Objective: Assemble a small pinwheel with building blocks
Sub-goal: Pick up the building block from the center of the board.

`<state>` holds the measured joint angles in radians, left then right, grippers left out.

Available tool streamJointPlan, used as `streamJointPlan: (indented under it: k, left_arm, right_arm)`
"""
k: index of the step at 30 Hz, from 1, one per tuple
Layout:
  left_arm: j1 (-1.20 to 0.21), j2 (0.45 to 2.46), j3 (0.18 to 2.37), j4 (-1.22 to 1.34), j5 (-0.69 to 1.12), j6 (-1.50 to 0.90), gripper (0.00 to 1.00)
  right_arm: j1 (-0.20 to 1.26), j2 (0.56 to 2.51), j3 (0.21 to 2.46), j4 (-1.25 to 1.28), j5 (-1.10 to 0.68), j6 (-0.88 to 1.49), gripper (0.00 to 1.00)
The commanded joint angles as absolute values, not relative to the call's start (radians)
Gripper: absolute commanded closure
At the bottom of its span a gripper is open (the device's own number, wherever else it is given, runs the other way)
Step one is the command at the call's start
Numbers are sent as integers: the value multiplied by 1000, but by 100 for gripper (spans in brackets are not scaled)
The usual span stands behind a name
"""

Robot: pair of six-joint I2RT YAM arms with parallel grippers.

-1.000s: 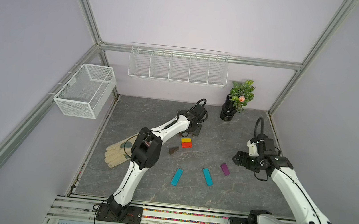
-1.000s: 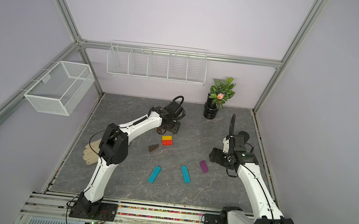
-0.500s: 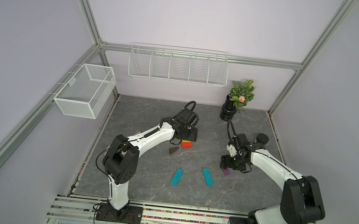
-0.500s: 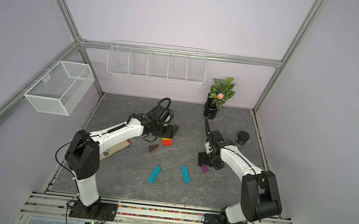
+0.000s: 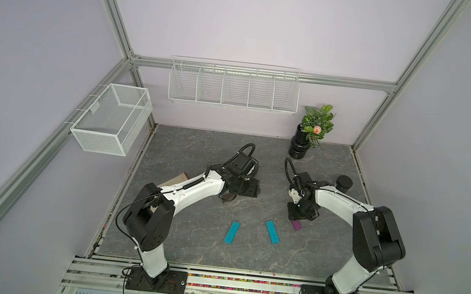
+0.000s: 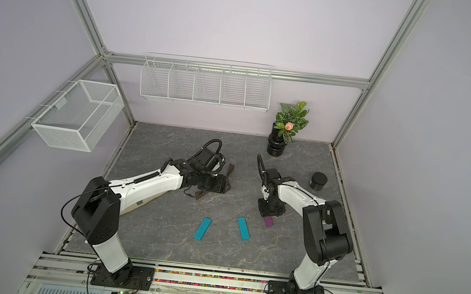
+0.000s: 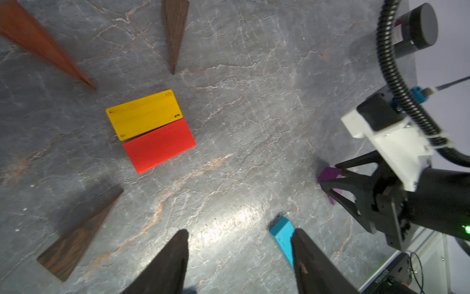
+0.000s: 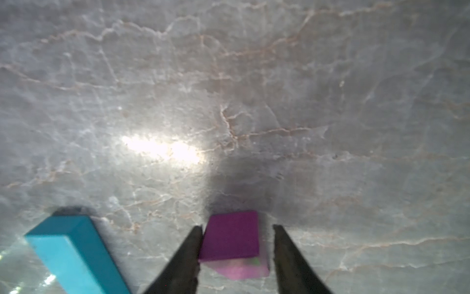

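Right pincer point(image 8: 237, 226) now lower, astride purple wedge point(image 8: 231, 238).

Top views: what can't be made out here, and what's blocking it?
Yellow block and red block: hidden in both top views under the left arm; left wrist view only.
Purple wedge: partly covered by the right end effector in both top views; plain to see in right wrist view.
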<state>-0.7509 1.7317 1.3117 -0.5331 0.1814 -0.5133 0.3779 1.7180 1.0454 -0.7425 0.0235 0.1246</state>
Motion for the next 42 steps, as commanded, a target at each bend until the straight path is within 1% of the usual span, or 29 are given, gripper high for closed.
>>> streamJointPlan:
  k: [1, 3, 5, 10, 13, 18, 21, 23, 29, 35, 36, 39, 42]
  left_arm:
    - [-768, 1717, 1299, -515, 202, -525, 33]
    - [-775, 1725, 1306, -519, 206, -511, 33]
    - [-786, 1737, 1322, -528, 204, -485, 33]
    - [-833, 1791, 1397, -558, 198, -404, 33]
    - [-855, 1831, 1441, -554, 226, -375, 33]
    - [-884, 1911, 1531, -542, 320, -328, 32]
    - [-901, 1958, 1593, -557, 339, -303, 31]
    - [-907, 1979, 1620, -555, 345, -295, 31]
    - [-923, 2043, 1689, -582, 374, -259, 32]
    - [-931, 2078, 1723, -586, 409, -222, 37]
    - [-932, 2085, 1728, -587, 411, -216, 39]
    - [-933, 2109, 1749, -597, 425, -211, 50]
    - [-933, 2128, 1762, -608, 425, -207, 55]
  right_arm:
    - [385, 1721, 1057, -744, 34, 118, 61]
    - [385, 1713, 1056, -742, 29, 132, 63]
    - [373, 1689, 1050, -722, -14, 170, 64]
    - [286, 1571, 975, -560, -202, 408, 64]
    - [252, 1500, 921, -452, -281, 535, 64]
    - [221, 1431, 885, -349, -335, 658, 64]
    - [209, 1409, 833, -295, -367, 719, 64]
    - [176, 1408, 820, -266, -398, 745, 63]
    - [164, 1407, 787, -193, -460, 803, 63]
    - [154, 1403, 765, -147, -497, 844, 62]
    - [153, 1401, 762, -140, -500, 848, 62]
    - [151, 1397, 754, -129, -506, 861, 62]
    - [151, 1387, 746, -120, -512, 868, 62]
